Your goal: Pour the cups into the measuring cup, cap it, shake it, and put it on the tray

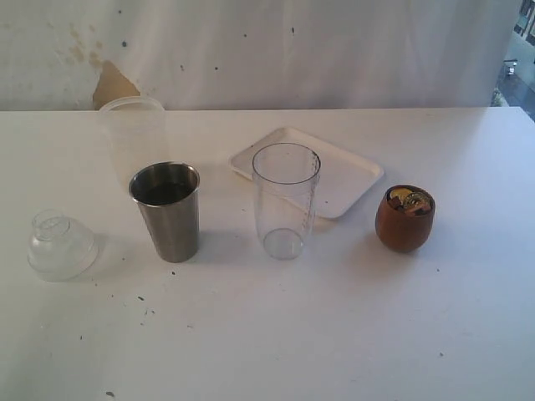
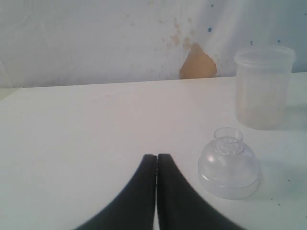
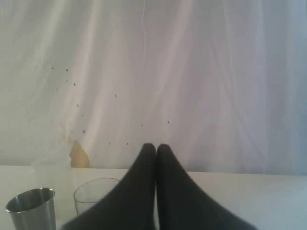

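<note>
Exterior view is showing the counter (image 1: 267, 334) carrying the tray (image 1: 355, 171) at the back, the clear measuring cup (image 1: 286, 200) standing just before it, the steel tumbler (image 1: 167, 213) to its left and the wooden cup (image 1: 405, 221) to its right. Left jaws and right jaws are sitting pressed together, holding nothing, so one should be opening wide, gripping its nearer cup mid-wall, then tipping slowly.

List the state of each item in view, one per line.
steel tumbler: upright, dark contents
wooden cup: upright, filled
measuring cup: upright, empty, uncapped
clear domed cap: resting on table
tray: flat, nothing on it
frosted tub: upright, lidded
left gripper: fingers shut, empty
right gripper: fingers shut, empty
</note>
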